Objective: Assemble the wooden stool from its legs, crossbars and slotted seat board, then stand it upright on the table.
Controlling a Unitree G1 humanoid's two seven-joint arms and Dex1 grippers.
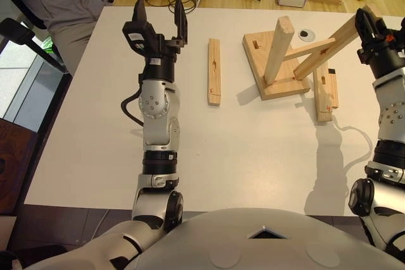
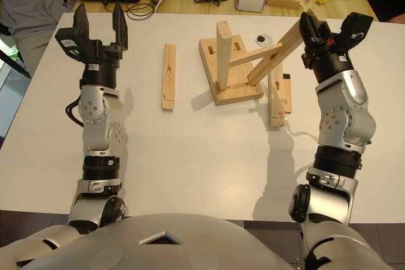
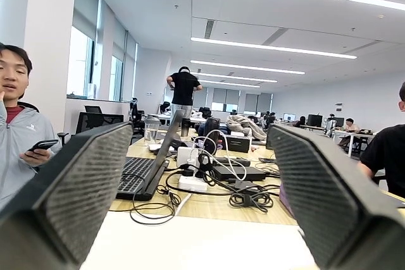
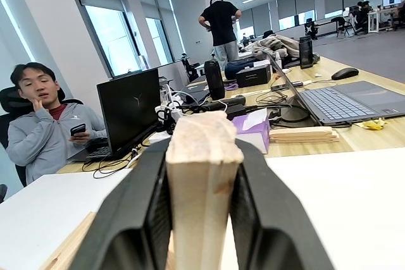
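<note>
We grasp tilted leg (image 1: 323,45) in right end effector (image 4: 204,156); left end effector (image 1: 159,7) released, above desk (image 1: 209,156) beside loose leg (image 1: 214,71).

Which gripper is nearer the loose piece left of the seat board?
Left. The left gripper, open, is left of the loose piece; the right gripper, past the seat board, grips a leg.

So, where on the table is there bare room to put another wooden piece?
The widest bare patch of the table is the near half, between both arms, in front of the loose leg and the seat board. A narrower strip lies between the left gripper and that leg. Crowded: around the seat board, where the right gripper holds a slanted leg.
</note>
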